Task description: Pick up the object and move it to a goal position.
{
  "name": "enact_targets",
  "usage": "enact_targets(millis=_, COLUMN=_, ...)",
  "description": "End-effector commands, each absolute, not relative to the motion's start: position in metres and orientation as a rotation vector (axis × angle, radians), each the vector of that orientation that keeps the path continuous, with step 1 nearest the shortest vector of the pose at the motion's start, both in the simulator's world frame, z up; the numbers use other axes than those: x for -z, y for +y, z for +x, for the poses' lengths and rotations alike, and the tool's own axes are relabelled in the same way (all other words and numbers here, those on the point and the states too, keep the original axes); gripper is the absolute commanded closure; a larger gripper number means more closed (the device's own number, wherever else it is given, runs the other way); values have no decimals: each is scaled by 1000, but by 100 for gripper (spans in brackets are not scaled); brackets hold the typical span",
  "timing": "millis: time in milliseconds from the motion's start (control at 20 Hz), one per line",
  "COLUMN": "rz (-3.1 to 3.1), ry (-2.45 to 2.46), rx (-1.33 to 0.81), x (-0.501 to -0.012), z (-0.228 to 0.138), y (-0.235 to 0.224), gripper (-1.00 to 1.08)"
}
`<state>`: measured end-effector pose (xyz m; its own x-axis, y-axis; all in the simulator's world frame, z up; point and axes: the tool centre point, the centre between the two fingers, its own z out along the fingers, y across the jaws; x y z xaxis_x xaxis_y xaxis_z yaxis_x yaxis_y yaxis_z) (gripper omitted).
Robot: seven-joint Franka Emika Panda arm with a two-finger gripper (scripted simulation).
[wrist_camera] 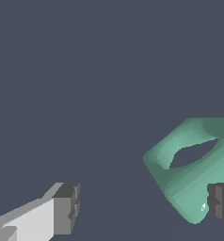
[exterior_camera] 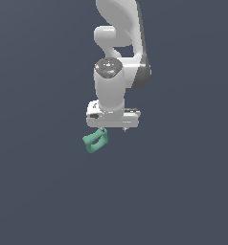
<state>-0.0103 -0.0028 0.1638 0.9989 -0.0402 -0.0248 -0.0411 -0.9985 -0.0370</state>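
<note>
The object (exterior_camera: 96,141) is a small teal-green chunky loop with a hole through it. It lies on the dark grey surface, just below the gripper and toward the exterior view's left. My gripper (exterior_camera: 114,129) points down from the white arm with its jaws wide apart and nothing between them. In the wrist view the object (wrist_camera: 194,164) sits off to one side of the gripper (wrist_camera: 143,207). One dark fingertip (wrist_camera: 222,204) overlaps the object's edge. The other fingertip (wrist_camera: 66,209) is far from it. I cannot tell whether the near fingertip touches the object.
A plain dark grey surface (exterior_camera: 39,191) fills both views. No goal marker or other object shows. The white arm (exterior_camera: 117,57) rises toward the top of the exterior view.
</note>
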Motion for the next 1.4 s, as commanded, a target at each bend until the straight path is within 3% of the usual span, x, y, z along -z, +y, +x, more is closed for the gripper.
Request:
enact_targets(millis=0, rz=-3103, ry=63, rx=-37, x=-164, z=-10, y=-3, gripper=-92)
enact_targets(millis=450, rz=-3084, ry=15, rx=53, x=-189, z=4, y=11, gripper=-92)
enact_targets(millis=1350, rz=-3084, ry=214, rx=37, x=-181, z=1, y=-4, gripper=-92)
